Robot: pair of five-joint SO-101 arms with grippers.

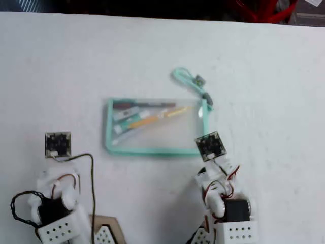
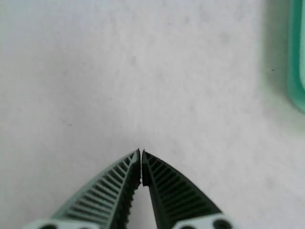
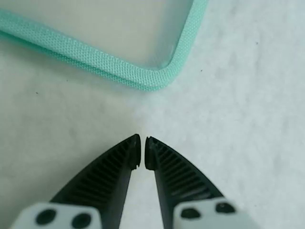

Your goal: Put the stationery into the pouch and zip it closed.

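Note:
The clear pouch (image 1: 157, 133) with teal edging lies flat mid-table. Inside it are several pieces of stationery, among them an orange pencil (image 1: 152, 118) and a dark pen (image 1: 144, 105). A teal strap (image 1: 187, 81) loops out from its far right corner. My left gripper (image 2: 141, 153) is shut on nothing, over bare table to the left of the pouch, whose edge (image 2: 298, 71) shows close by. My right gripper (image 3: 142, 140) is also shut and empty, just off the pouch's near right corner (image 3: 157, 78). I cannot tell whether the zip is closed.
The left arm (image 1: 57, 144) and the right arm (image 1: 210, 146) stand at the near edge of the white table (image 1: 264, 76). A black cable (image 1: 92, 183) runs beside the left arm, and a wooden piece (image 1: 104, 229) lies between the bases.

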